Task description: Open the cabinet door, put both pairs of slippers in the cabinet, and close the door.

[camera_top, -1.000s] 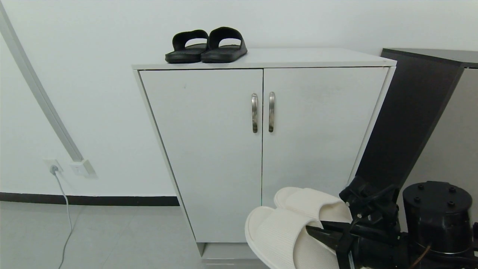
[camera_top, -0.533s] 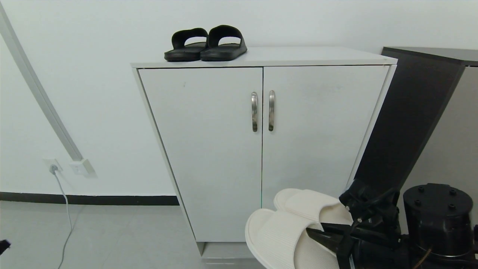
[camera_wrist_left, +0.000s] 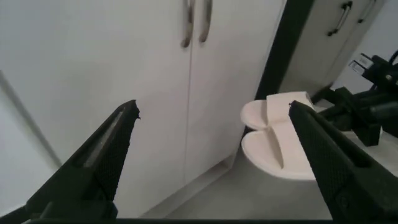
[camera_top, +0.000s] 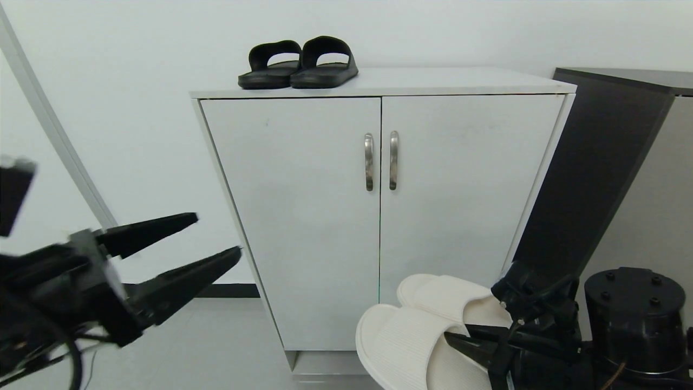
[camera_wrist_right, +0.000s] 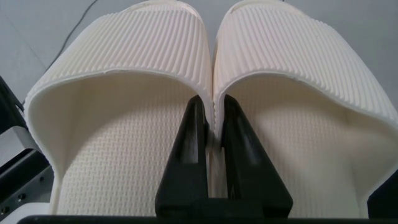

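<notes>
A white cabinet [camera_top: 303, 216] stands against the wall with both doors shut; its two metal handles [camera_top: 368, 162] meet at the middle. A pair of black slippers [camera_top: 298, 64] rests on its top, toward the left. Low in front of the right door, my right gripper [camera_top: 460, 338] is shut on a pair of white slippers [camera_top: 422, 325], its fingers [camera_wrist_right: 198, 137] pinching the two inner strap edges together. My left gripper [camera_top: 208, 238] hangs open beside the cabinet's left side with nothing in it. From the left wrist view, the left gripper [camera_wrist_left: 212, 107] faces the doors, handles [camera_wrist_left: 194, 22] and white slippers [camera_wrist_left: 277, 134].
A dark cabinet [camera_top: 595, 162] stands directly right of the white one. A grey conduit [camera_top: 54, 135] runs diagonally down the wall on the left. Grey floor [camera_top: 216, 341] lies in front of the cabinet.
My left gripper has risen into the head view from the lower left, open. The right gripper and the white slippers have hardly moved.
</notes>
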You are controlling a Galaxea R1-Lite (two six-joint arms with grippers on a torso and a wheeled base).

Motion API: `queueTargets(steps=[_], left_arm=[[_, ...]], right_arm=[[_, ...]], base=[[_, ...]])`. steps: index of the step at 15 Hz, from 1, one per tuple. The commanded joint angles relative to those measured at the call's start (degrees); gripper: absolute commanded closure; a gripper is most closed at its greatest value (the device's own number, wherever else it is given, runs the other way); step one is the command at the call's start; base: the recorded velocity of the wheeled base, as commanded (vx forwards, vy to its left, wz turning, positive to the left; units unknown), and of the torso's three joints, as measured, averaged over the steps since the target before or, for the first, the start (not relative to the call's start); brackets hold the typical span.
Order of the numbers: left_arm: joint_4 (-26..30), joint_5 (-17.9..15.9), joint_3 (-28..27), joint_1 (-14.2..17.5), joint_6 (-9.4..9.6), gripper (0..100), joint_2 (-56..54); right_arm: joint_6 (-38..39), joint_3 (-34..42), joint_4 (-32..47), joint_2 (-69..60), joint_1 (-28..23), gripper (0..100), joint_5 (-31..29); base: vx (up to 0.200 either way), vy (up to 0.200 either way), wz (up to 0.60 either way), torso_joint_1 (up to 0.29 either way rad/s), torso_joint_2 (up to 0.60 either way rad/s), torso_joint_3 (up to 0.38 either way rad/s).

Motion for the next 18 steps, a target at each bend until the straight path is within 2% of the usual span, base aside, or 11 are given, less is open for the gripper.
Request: queueTargets(steps=[1, 3, 5, 6, 7, 10, 11, 13, 14, 18], left_arm=[[-2.4, 2.7, -11.1, -10.5, -0.17, 0, 14.5], [-2.4, 5.1, -16.8, -16.7, -0.17, 0, 20.2], [-2.4, 5.2, -22.5, -19.9, -1.05, 0, 25.5], [-2.4, 5.2, -23.3, -20.1, -1.31, 0, 26.2], [-2.1, 4.7, -28.9, -21.5, -3.77, 0, 30.4], [1.3, -0.2, -35.8, -21.9, -8.17, 0, 33.7], [2.9, -2.4, -39.1, -21.9, -11.24, 0, 35.2], [3.0, -2.7, -42.4, -21.8, -15.46, 0, 37.3], [3.1, -2.6, -43.4, -21.6, -16.69, 0, 38.1], [3.2, -1.0, -44.0, -20.9, -16.69, 0, 39.8]], right_arm=[[0.1, 0.0, 0.0, 0.4, 0.1, 100, 0.0], [0.1, 0.0, 0.0, 1.1, 0.1, 100, 0.0], [0.3, -0.1, -0.1, 1.4, 0.1, 100, 0.0], [0.3, -0.1, -0.1, 1.4, 0.1, 100, 0.0], [0.2, 0.0, -0.2, 1.3, 0.1, 100, 0.0], [0.2, 0.0, -0.2, 1.7, 0.1, 100, 0.0], [0.1, 0.0, -0.2, 1.6, 0.1, 100, 0.0], [0.1, 0.0, -0.2, 1.6, 0.0, 100, 0.0], [0.1, 0.0, -0.2, 1.6, 0.0, 100, 0.0], [0.2, -0.1, -0.2, 1.6, -0.1, 100, 0.0]], base=[[0.0, 0.0, 0.0, 0.0, 0.0, 0.0], [0.0, 0.0, 0.0, 0.0, 0.0, 0.0], [0.0, 0.0, 0.0, 0.0, 0.0, 0.0], [0.0, 0.0, 0.0, 0.0, 0.0, 0.0], [0.0, 0.0, 0.0, 0.0, 0.0, 0.0], [0.0, 0.0, 0.0, 0.0, 0.0, 0.0], [0.0, 0.0, 0.0, 0.0, 0.0, 0.0], [0.0, 0.0, 0.0, 0.0, 0.0, 0.0], [0.0, 0.0, 0.0, 0.0, 0.0, 0.0], [0.0, 0.0, 0.0, 0.0, 0.0, 0.0]])
